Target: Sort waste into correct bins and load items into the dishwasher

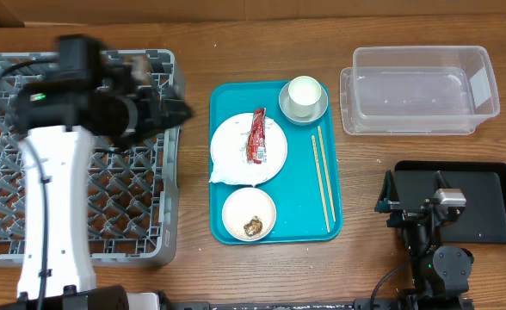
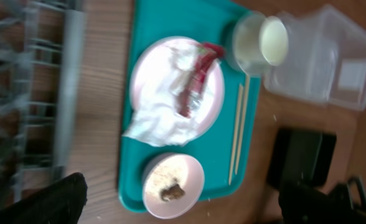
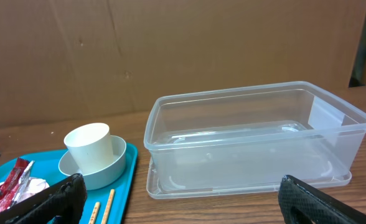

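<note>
Evidently nothing was sorted yet: both claws were empty, and the waste and dishes all sat on the flat teal tray (image 1: 300,185) at frame centre.
Left gripper (image 2: 186,205) hung spread wide over the large grey lattice dish rack (image 1: 3,172) at upper left, wrist camera looking toward the tray, probably to choose a pick. Right gripper (image 3: 183,202) rested agape above the shallow black tray (image 1: 485,202) at lower right, facing the clear plastic tub (image 1: 416,90). The red snack wrapper (image 1: 257,135) and crumpled white napkin (image 1: 227,175) lay on the pale round plate (image 1: 236,151), and the brown scrap (image 1: 253,226) in the small bowl (image 1: 249,213), so waste likely had to go first. The white cup (image 1: 304,95) nested in the grey-green saucer-bowl (image 1: 320,112). The two wooden chopsticks (image 1: 322,176) lay along the tray's right side.
</note>
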